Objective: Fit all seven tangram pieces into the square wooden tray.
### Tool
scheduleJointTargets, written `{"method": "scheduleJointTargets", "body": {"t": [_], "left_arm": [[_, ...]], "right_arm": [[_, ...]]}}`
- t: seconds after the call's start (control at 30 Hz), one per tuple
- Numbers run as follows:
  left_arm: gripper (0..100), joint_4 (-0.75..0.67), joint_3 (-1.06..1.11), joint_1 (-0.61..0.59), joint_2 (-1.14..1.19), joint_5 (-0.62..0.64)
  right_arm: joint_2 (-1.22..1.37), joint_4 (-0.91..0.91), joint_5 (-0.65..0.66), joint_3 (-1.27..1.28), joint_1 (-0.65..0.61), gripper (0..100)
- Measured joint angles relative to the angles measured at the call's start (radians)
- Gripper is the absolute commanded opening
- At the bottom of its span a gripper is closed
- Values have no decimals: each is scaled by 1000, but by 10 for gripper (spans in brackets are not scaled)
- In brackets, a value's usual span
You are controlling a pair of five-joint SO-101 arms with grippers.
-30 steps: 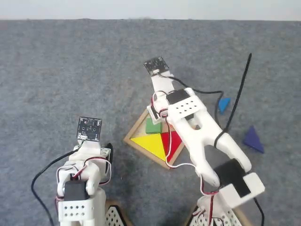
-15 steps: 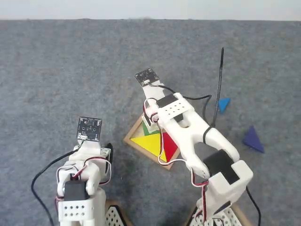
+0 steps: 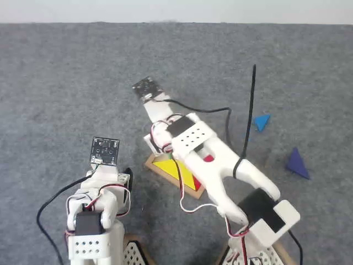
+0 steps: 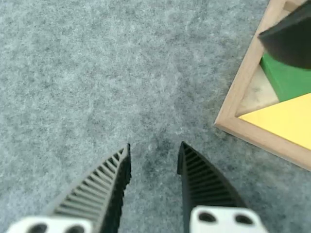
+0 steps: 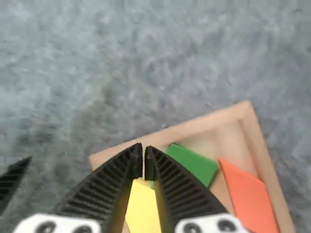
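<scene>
Right gripper shifted; tray seemingly part-filled.

Bright, even overhead light; grey felt tabletop carries a soft shadow beneath the black ribbed left gripper.

My arms white plastic shells, black motor blocks, thin red-white wires, long black cable; my fingers black, ribbed.
</scene>
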Motion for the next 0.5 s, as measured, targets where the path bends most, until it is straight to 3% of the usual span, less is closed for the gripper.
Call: {"method": "scheduleJointTargets", "body": {"t": [0.2, 0.5], "left_arm": [[153, 0, 0, -2, 0, 0], [153, 0, 0, -2, 0, 0]], "right_arm": [[138, -3, 0, 0, 6, 6], [146, -5, 0, -23, 72, 6]]}}
